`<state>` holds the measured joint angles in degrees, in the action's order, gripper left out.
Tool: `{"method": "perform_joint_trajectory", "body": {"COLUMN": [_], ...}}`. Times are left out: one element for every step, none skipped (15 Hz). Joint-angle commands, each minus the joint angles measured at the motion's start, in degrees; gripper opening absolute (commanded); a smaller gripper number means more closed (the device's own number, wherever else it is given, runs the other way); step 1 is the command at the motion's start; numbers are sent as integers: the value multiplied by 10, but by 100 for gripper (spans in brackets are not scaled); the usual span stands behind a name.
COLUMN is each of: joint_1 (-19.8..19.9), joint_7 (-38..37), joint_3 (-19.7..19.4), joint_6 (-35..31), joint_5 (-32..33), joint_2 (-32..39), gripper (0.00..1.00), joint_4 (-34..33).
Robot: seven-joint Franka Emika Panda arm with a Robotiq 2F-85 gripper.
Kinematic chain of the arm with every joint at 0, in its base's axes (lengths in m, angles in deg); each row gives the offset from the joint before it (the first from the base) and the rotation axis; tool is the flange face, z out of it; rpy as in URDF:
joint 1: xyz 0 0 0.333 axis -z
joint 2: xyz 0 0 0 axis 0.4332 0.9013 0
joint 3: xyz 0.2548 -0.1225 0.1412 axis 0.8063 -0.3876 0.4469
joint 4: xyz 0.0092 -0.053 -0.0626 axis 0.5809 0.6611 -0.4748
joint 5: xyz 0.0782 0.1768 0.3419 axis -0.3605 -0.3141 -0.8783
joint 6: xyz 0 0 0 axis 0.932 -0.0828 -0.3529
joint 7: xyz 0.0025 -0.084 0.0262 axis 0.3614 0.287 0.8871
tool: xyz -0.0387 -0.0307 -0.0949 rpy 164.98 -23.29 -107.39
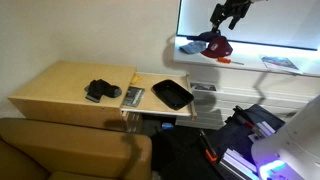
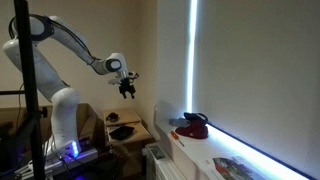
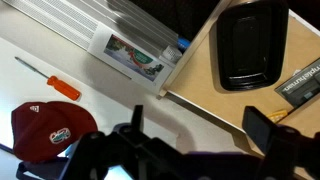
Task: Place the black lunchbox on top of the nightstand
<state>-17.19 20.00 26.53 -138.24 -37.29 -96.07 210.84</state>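
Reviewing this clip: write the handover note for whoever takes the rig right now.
Tool: open and empty, high up between the white ledge and the drawer.
Lunchbox: flat in the pulled-out drawer, beside the flat pack and next to the broad top of the nightstand.
Done: nothing visible; the lunchbox is not grasped.
Left: descend to the lunchbox, grip it, lift it and set it on the broad top.

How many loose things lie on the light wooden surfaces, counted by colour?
Black: 2 (black lunchbox, pair of socks)
Grey: 1 (flat pack)
Yellow: 1 (small item)
Total: 4
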Motion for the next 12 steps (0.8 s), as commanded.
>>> {"method": "perform_joint_trajectory", "body": {"joint_1": [3,-6,-8,-13,-15,-10,-20,-25,-26,-18,-18,-19], "joint_7": [2,2,-2,-10,-19,-37,-30,-24,-21,-26,-26,-26], "joint_3": [4,6,10,11,14,23,15,10,5,16,14,13], "joint_6": [2,-2,-10,-11,-6,11,22,40,53,21,27,34], "joint_5": [-3,-11,-12,-20,-28,-26,-43,-56,-71,-51,-60,-63], "joint_2": [0,2,6,16,23,31,29,18,0,18,13,8], "gripper": [100,100,100,100,100,100,100,100,100,100,100,100], "joint_4": [-1,4,5,3,1,-3,-2,-12,-22,-5,-11,-16]}}
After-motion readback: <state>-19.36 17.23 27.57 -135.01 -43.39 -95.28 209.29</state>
